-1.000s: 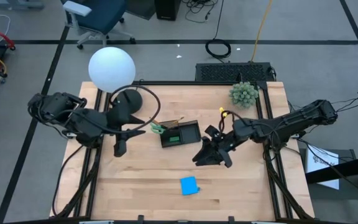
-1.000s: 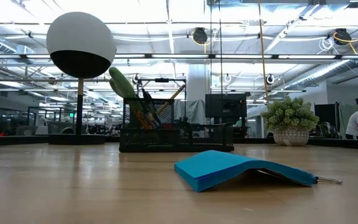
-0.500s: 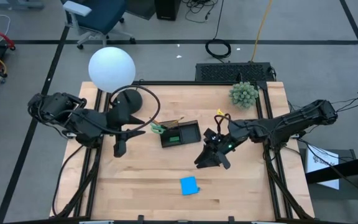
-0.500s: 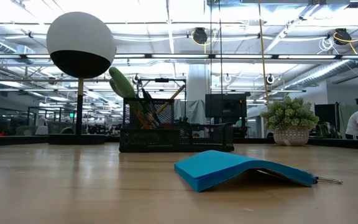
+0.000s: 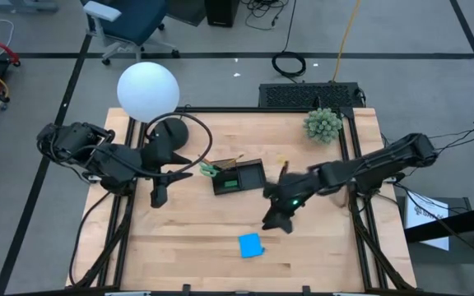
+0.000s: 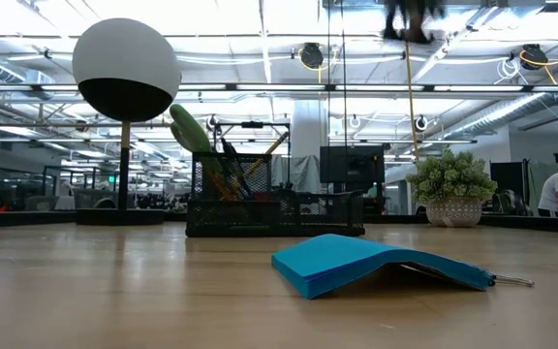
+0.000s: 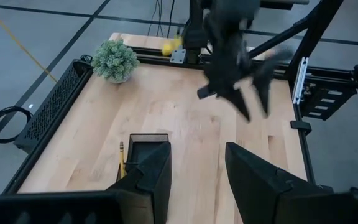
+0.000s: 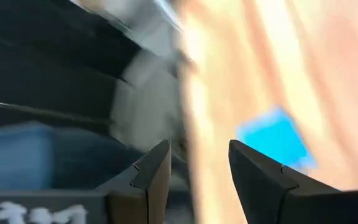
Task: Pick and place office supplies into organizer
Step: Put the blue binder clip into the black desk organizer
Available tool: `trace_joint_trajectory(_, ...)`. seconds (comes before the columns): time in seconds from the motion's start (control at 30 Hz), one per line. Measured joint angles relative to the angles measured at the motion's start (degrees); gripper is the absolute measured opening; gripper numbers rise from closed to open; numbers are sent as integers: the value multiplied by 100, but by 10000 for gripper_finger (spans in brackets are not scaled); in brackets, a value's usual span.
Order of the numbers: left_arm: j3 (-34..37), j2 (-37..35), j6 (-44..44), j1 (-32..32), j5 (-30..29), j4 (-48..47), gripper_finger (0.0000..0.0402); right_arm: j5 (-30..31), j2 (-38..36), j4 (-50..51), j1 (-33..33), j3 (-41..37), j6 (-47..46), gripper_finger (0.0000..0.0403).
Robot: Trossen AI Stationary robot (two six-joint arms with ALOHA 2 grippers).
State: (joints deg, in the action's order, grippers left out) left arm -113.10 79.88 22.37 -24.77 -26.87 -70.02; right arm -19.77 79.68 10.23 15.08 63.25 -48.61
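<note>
The low black mesh organizer tray (image 5: 238, 177) is seen near the middle of the wooden tabletop (image 5: 196, 238), toward its far edge, with green-handled scissors (image 5: 208, 170) and pencils standing in its left end. The blue square note pad (image 5: 250, 245) is found lying arched near the front edge, well apart from the organizer. The right tool (image 5: 275, 222) is held above the tabletop between organizer and note pad, its fingers (image 8: 148, 177) parted by a narrow gap with nothing gripped between them. The left tool (image 5: 160, 197) is parked beside the round black lamp base (image 5: 168, 141) toward the left edge, its fingers (image 7: 151, 174) likewise parted and empty. A fuzzy green plant ball (image 5: 322, 125) is seen at the far right corner.
</note>
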Motion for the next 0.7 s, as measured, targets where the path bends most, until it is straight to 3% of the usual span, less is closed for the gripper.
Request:
trace_joint_trajectory(0.23,0,-2,-2,0,85,4,145,157,902,2484,211,1160,477,151)
trace_joint_trajectory(0.5,0,-2,-4,0,115,3,145,1654,1813,4907,547,2540,439,151)
trace_joint_trajectory(0.7,0,-2,-7,0,138,4,145,2164,2381,5476,830,3228,393,151)
